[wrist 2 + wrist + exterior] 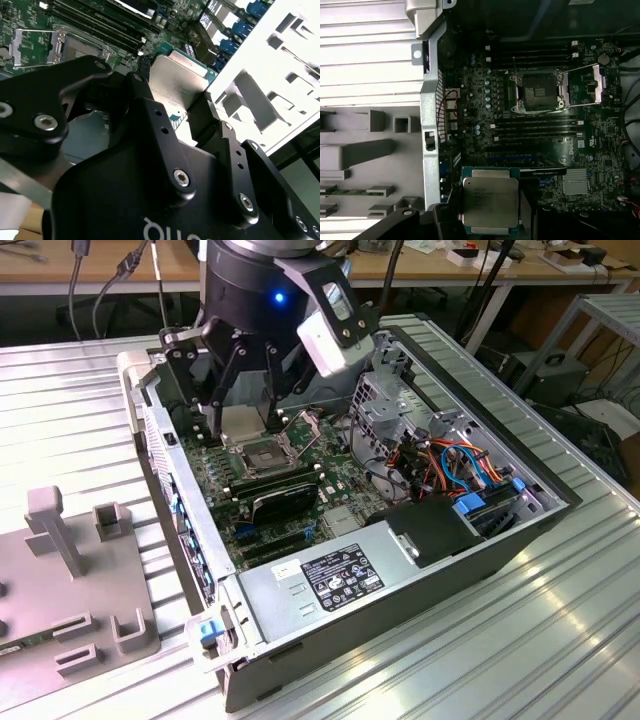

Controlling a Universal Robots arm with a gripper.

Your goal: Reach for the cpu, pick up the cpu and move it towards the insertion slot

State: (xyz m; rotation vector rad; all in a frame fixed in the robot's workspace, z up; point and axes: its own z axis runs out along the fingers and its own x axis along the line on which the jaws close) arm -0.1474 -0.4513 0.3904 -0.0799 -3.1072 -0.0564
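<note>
Cpu sits clamped in hand above motherboard.

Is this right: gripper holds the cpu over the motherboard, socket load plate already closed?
Not quite. The gripper does hold the cpu over the motherboard, but the first wrist view shows the insertion slot with its load plate swung open.

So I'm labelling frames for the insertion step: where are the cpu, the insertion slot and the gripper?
cpu (pixel 489 201), first wrist view, middle of its metal face.
insertion slot (pixel 537 91), first wrist view, dark centre of the socket.
gripper (pixel 172 97), second wrist view, midway between its fingertips.
</note>
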